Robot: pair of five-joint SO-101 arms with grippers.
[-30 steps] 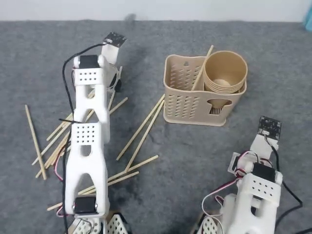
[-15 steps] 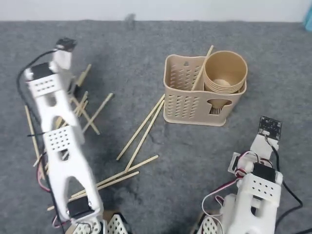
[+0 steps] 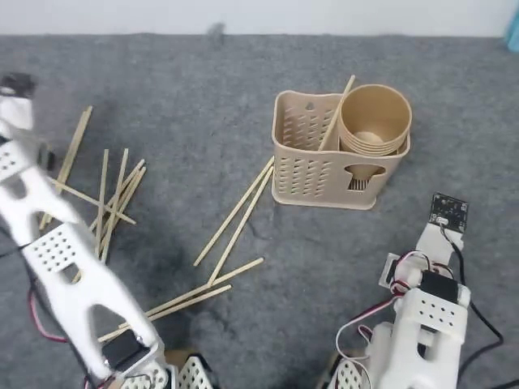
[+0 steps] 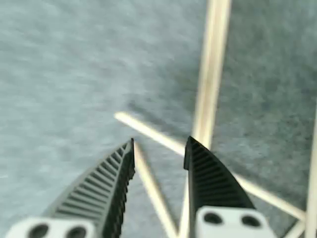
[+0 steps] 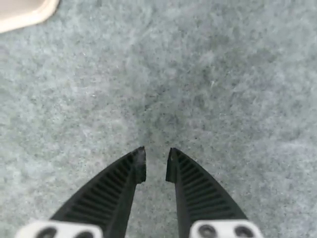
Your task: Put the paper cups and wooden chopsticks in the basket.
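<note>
The left gripper (image 4: 158, 148) has its fingers apart and empty, over loose chopsticks (image 4: 210, 74). The right gripper (image 5: 156, 161) has its fingers a little apart, empty too. The cups (image 3: 375, 117) and one chopstick (image 3: 336, 113) sit in the basket (image 3: 308, 174). Many more lie outside.

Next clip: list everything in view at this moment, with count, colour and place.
basket: one, beige, perforated, upper middle of the mat.
paper cups: nested stack, number unclear, tan, in the basket's right compartment.
upright chopstick: one, pale wood, standing in the basket's left compartment.
loose chopsticks: several, pale wood, on the mat; two by the basket's left corner, two nearer the arms, an overlapping pile at left.
mat: one, grey, under everything.
left end effector: one, black, open over crossed chopsticks.
right end effector: one, black, narrowly open above bare mat.
</note>
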